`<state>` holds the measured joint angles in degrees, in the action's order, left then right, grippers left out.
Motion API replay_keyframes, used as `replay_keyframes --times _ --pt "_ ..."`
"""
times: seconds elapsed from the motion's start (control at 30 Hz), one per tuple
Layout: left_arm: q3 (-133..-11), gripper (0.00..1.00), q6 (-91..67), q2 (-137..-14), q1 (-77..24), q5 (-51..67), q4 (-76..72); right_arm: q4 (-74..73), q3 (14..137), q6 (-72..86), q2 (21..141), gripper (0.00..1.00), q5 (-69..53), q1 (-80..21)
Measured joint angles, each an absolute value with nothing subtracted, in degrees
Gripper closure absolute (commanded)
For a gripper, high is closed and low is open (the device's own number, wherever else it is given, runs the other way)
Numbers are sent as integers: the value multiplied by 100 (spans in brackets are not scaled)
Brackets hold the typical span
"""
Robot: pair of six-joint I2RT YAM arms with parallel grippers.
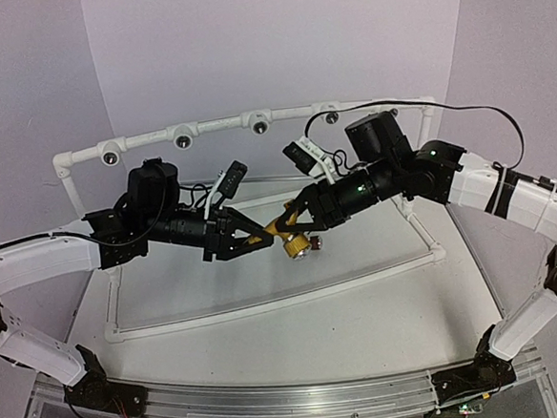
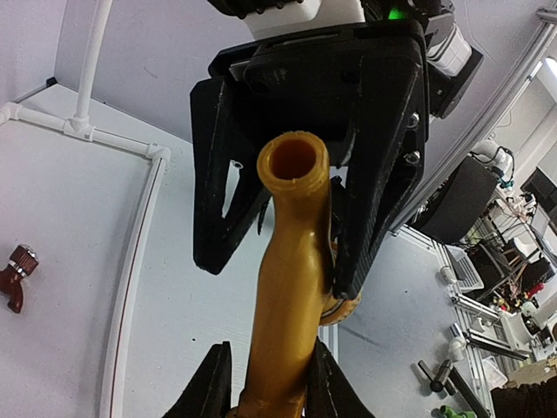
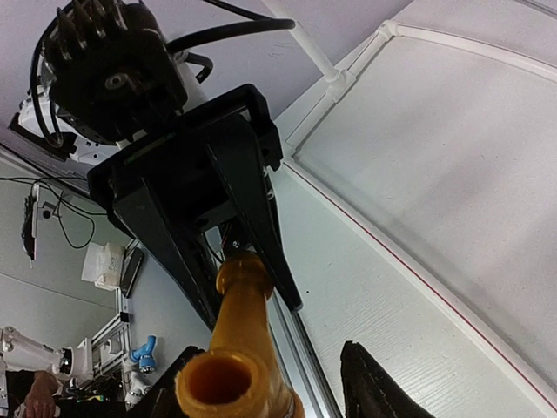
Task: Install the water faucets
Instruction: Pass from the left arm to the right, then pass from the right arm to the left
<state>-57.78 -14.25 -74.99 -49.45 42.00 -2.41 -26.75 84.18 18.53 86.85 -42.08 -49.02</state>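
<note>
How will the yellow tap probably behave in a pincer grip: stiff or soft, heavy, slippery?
The yellow tap looks like hard moulded plastic, and its open mouth shows that it is hollow, so it is probably stiff and light for its size. Its surface is smooth, glossy and rounded, so it may twist or slip in the left pincer, which clamps it from two sides only.

Yellow-orange faucet (image 2: pixel 287 287), reddish-brown faucet (image 2: pixel 16 279), white pipe frame (image 2: pixel 91 61).

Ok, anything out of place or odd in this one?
Nothing broken or spilled. The yellow faucet is in mid-air, clamped by the left hand, the right hand open around its other end. The brown faucet lies loose on the table.
</note>
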Motion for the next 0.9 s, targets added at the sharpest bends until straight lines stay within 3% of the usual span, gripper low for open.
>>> replay_keyframes --times 0.07,0.1,0.13,0.23,0.3,0.37,0.7,0.83,0.9 --pt "-5785 100 -1386 -7532 -4945 4203 -235 -2683 8485 1850 8790 91 -4274 -4937" --pt "-5801 100 -1368 -7546 -4945 4185 -191 -2674 8513 1854 8847 98 -4348 -4955" --pt "-5804 94 -1360 -7558 -4938 4198 -126 -2664 8543 1863 8888 100 -4404 -4966" --pt "-5806 50 -1357 -7564 -4917 4241 -16 -2710 8559 1843 8913 100 -4464 -4980" --pt "-5804 42 -1349 -7537 -4919 4214 -12 -2632 8486 1918 8870 100 -4414 -4982" --pt "-5783 40 -1359 -7448 -4921 4184 -40 -2460 8269 2076 8736 100 -4343 -4986" --pt "-5749 45 -1508 -7206 -4934 4465 -307 -1668 7917 2584 8442 100 -4520 -4992" --pt "-5749 82 -1552 -7222 -4934 4528 -306 -1503 7856 2679 8382 100 -4561 -4991" --pt "-5748 97 -1542 -7247 -4932 4515 -321 -1438 7851 2699 8369 99 -4603 -4992"
